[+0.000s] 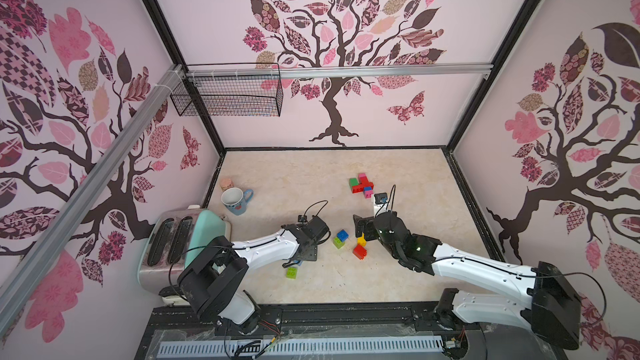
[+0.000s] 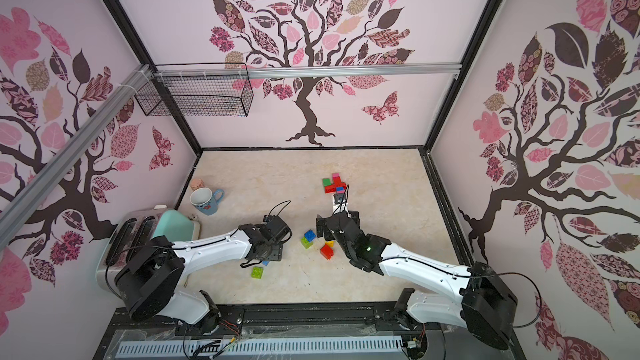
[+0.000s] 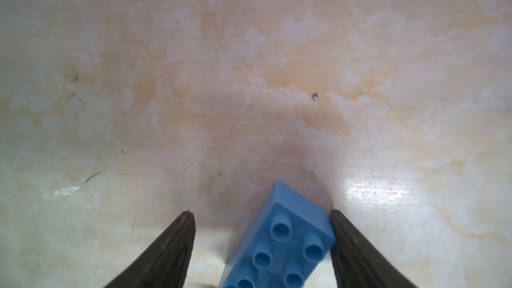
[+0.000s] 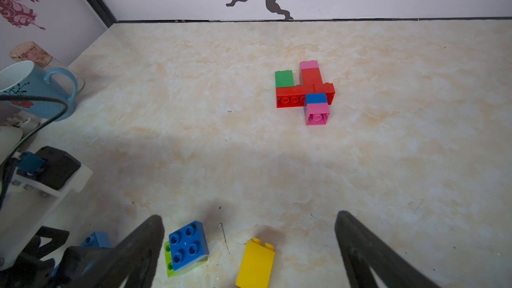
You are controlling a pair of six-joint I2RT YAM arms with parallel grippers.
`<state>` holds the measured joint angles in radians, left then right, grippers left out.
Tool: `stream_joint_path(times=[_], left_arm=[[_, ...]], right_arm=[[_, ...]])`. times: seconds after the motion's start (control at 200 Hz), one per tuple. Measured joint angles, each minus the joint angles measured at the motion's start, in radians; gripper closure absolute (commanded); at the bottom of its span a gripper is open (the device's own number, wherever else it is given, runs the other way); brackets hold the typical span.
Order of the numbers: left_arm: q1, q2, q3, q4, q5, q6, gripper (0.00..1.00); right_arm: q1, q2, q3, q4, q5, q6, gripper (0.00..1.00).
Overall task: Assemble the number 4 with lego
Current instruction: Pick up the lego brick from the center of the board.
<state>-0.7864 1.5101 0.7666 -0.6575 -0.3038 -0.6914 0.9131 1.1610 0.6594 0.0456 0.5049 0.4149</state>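
A partly built figure of lego (image 1: 362, 185) (image 4: 304, 90) lies flat at the far middle of the table: red bricks with green, pink and blue ones joined on. My left gripper (image 3: 261, 213) points down with a pale blue brick (image 3: 279, 245) lying askew between its open jaws; one finger (image 3: 343, 234) touches the brick's corner and the other stands apart. A lime brick (image 1: 291, 272) lies just beside it. My right gripper (image 4: 250, 215) is wide open over a yellow brick (image 4: 256, 263) on its side. Near it lie a blue brick on a lime one (image 4: 188, 245) and a red brick (image 1: 359, 251).
A blue mug (image 1: 235, 200) and a cork-topped jar (image 1: 227, 183) stand at the far left. A toaster (image 1: 173, 244) sits by the left arm's base. A wire basket (image 1: 228, 95) hangs on the back wall. Walls close in three sides.
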Motion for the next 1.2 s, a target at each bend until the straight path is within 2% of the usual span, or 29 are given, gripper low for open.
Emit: stream_joint_path(times=[0.205, 0.335, 0.715, 0.78, 0.955, 0.98, 1.071, 1.196], left_arm=[[0.002, -0.116, -0.124, 0.097, 0.093, 0.045, 0.34], [-0.01, -0.171, -0.177, 0.122, 0.101, 0.039, 0.4], [-0.032, -0.161, -0.179, 0.132, 0.081, 0.035, 0.59], [-0.051, -0.157, -0.178, 0.133, 0.068, 0.03, 0.66], [-0.082, -0.129, -0.152, 0.125, 0.041, 0.013, 0.95], [-0.083, -0.125, -0.148, 0.124, 0.039, 0.012, 1.0], [-0.084, -0.123, -0.143, 0.12, 0.029, 0.013, 1.0], [-0.084, -0.126, -0.134, 0.098, 0.028, 0.042, 1.0]], right_arm=[[0.0, 0.0, -0.006, 0.004, 0.002, -0.004, 0.01], [0.0, 0.0, -0.009, 0.005, 0.005, -0.006, 0.01], [0.0, 0.0, -0.012, 0.013, 0.013, -0.011, 0.01], [0.0, 0.0, -0.011, 0.013, 0.018, -0.011, 0.01], [-0.006, 0.0, -0.012, 0.011, 0.017, -0.011, 0.01], [-0.01, 0.0, -0.012, 0.01, 0.009, -0.011, 0.01], [-0.042, 0.0, -0.012, 0.003, -0.044, -0.011, 0.01], [-0.151, -0.004, -0.027, 0.004, -0.199, -0.013, 0.01]])
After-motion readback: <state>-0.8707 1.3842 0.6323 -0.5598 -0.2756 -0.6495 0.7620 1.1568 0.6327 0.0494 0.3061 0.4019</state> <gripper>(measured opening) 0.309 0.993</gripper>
